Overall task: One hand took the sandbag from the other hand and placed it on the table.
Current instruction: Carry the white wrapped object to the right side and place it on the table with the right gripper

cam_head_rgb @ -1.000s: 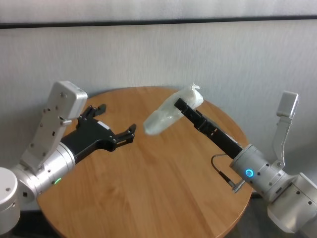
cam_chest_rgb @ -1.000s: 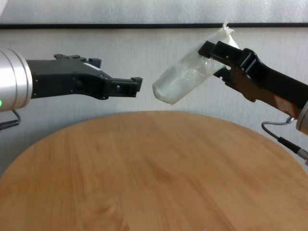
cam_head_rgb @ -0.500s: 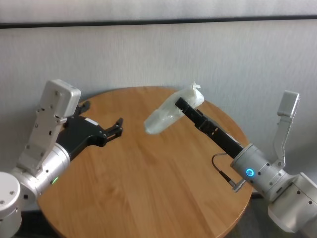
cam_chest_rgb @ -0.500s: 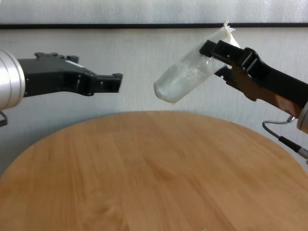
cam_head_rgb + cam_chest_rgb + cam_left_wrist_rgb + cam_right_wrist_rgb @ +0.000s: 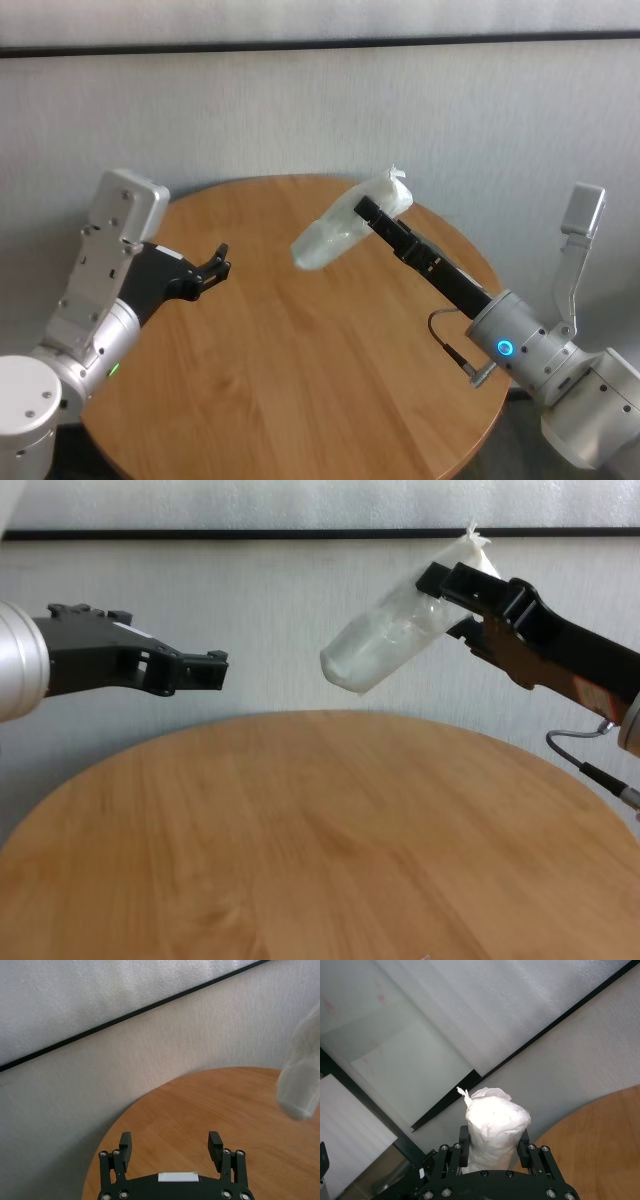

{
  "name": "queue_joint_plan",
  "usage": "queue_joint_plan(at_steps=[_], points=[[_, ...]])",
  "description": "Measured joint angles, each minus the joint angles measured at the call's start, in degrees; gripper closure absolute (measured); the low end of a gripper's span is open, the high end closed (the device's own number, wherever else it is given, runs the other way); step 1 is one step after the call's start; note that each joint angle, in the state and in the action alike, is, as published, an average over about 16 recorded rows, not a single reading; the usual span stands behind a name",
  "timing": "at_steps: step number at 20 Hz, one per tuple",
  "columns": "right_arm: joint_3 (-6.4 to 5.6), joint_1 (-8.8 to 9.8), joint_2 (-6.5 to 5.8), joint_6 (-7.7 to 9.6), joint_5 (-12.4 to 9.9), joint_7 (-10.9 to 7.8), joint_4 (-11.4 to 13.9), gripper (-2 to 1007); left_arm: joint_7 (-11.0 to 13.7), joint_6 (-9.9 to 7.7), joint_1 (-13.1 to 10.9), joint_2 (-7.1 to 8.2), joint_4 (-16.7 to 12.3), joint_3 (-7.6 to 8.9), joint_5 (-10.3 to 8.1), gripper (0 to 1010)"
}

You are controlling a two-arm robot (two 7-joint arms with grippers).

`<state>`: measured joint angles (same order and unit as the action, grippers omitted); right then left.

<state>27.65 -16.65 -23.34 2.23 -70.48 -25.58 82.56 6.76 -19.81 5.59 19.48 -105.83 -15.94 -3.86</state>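
Observation:
The white lumpy sandbag [image 5: 335, 238] [image 5: 385, 645] hangs tilted in the air above the far half of the round wooden table [image 5: 300, 350] [image 5: 320, 830]. My right gripper [image 5: 365, 212] [image 5: 442, 588], on the blue-ringed wrist, is shut on its upper part, just under the twisted tip. In the right wrist view the sandbag [image 5: 495, 1122] sits squeezed between the right gripper [image 5: 494, 1136] fingers. My left gripper [image 5: 222, 260] [image 5: 215, 667] [image 5: 170, 1139], on the green-ringed wrist, stands open and empty over the table's left edge, well apart from the bag. The sandbag's [image 5: 302, 1075] lower end shows in the left wrist view.
A grey wall with a black strip rises just behind the table. A thin cable [image 5: 450, 340] loops off the right wrist. The table's far edge [image 5: 165, 1085] curves close to the wall.
The left gripper has drawn back leftward, away from the sandbag, staying open. The right gripper and the bag have hardly moved.

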Motion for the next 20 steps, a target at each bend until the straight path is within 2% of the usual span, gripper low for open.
queue_joint_plan(at_steps=[4, 10, 14, 20], points=[[0.03, 0.07, -0.09, 0.03, 0.3, 0.37, 0.1, 463, 0.2, 0.34, 0.3, -0.74, 0.6, -0.26, 0.64, 8], [0.01, 0.24, -0.27, -0.12, 1.3, 1.17, 0.4, 463, 1.0, 1.65, 0.8, -1.39, 1.6, -0.64, 0.52, 8], [-0.12, 0.43, -0.42, -0.33, 2.3, 2.01, 0.7, 463, 1.3, 2.18, 1.0, -1.56, 2.0, -0.74, 0.25, 8], [-0.64, 0.73, -0.74, -0.65, 4.4, 3.74, 1.3, 463, 1.0, 2.09, 0.9, -1.42, 1.8, -0.74, 0.26, 8]])
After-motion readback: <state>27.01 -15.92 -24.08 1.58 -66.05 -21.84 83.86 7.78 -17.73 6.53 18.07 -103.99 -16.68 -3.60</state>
